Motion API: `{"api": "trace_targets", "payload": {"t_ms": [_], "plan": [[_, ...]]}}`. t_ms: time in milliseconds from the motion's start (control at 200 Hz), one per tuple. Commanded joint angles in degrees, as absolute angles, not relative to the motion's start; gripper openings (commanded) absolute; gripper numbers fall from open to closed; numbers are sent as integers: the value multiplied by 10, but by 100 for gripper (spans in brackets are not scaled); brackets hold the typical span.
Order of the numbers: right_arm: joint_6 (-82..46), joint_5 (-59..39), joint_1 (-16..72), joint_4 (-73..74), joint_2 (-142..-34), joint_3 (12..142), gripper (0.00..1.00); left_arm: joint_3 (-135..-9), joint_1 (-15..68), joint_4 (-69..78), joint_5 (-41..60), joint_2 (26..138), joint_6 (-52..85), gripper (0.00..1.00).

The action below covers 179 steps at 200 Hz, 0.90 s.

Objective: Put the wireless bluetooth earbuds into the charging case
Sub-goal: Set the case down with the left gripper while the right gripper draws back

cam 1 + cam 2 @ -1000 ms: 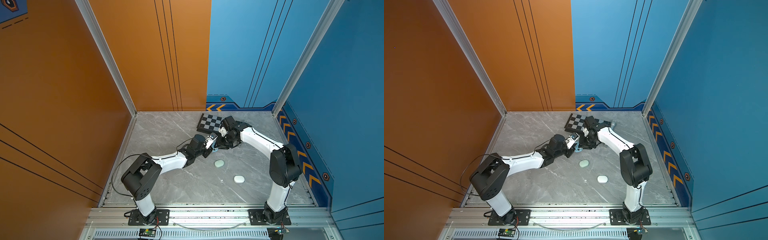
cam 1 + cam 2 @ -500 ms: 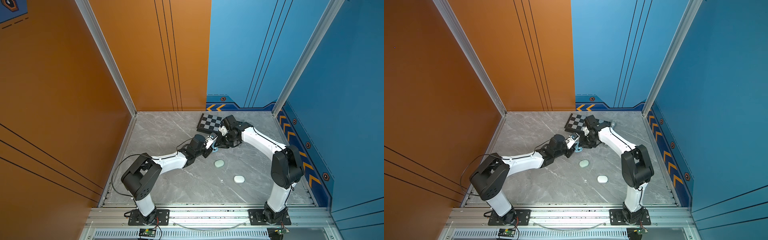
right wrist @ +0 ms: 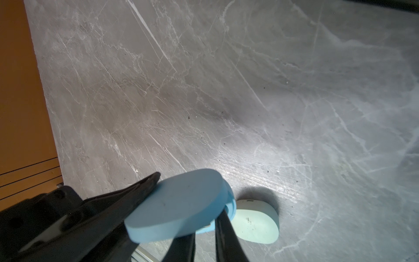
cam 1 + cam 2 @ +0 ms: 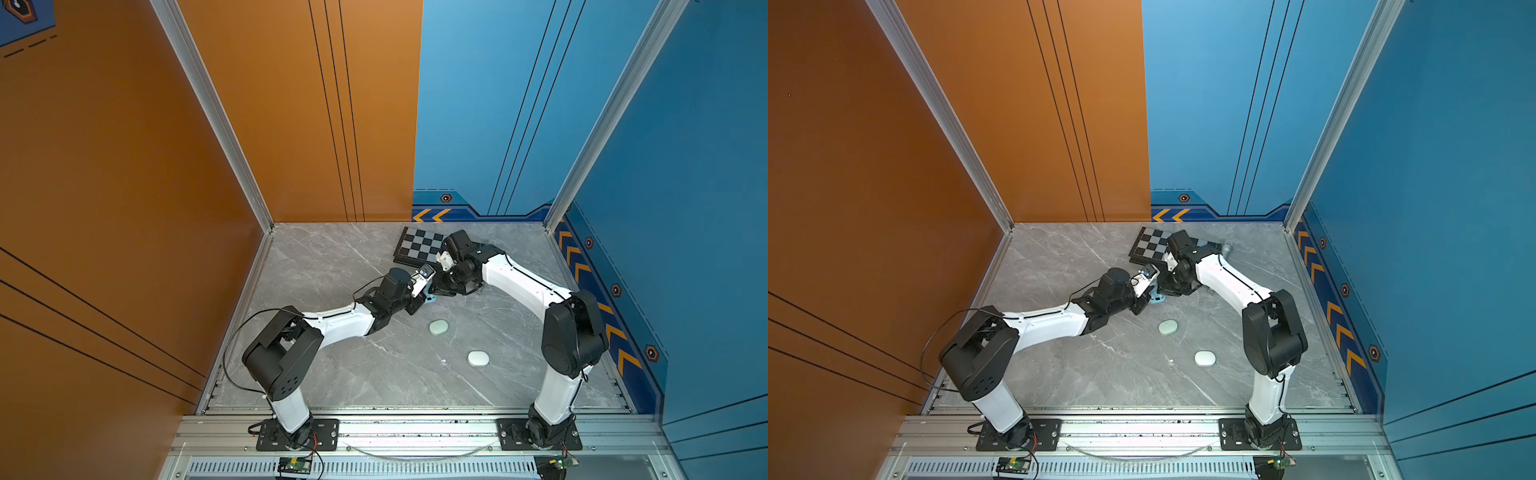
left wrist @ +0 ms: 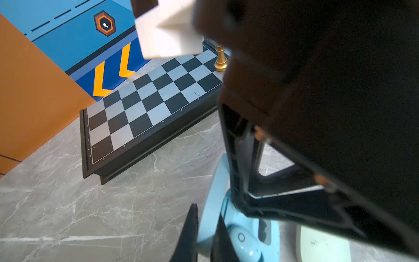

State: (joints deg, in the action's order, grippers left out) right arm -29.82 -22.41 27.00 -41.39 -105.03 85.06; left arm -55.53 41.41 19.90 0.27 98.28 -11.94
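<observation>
About the centre, above the grey marble table [image 4: 353,382], shows the left gripper [image 5: 207,224] pinched tight on the upright lid of the open light blue charging case [image 5: 213,190]. Shows one light blue earbud [image 5: 244,246] seated in the case's base. Just right, meets the right gripper [image 4: 437,291], tips at the case; cannot tell how wide or holding what. Nearer, finds a closed mint case [image 4: 438,327], then, rightward, a white case [image 4: 478,358].

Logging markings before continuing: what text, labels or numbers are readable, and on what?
"h g f e d c b": small letters along one chessboard rim.
Numbers on the adjoining rim: too blurred to read.
Yellow chevrons and a hexagon emblem on the wall: no words.
Blue charging case: no text visible.
</observation>
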Motion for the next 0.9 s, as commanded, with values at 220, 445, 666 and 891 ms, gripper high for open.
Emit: {"api": "trace_targets", "payload": {"t_ms": [220, 445, 666, 891], "plan": [[-318, -176, 223, -419, -920, 806, 32, -507, 400, 261, 24, 978, -116, 0], [-353, -140, 197, -424, -906, 760, 34, -475, 401, 317, -13, 1011, -72, 0], [-353, -138, 199, -427, -919, 763, 35, -469, 403, 352, -30, 1049, -38, 0], [-351, -133, 204, -430, -926, 769, 35, -461, 407, 361, -41, 1063, -29, 11]]}}
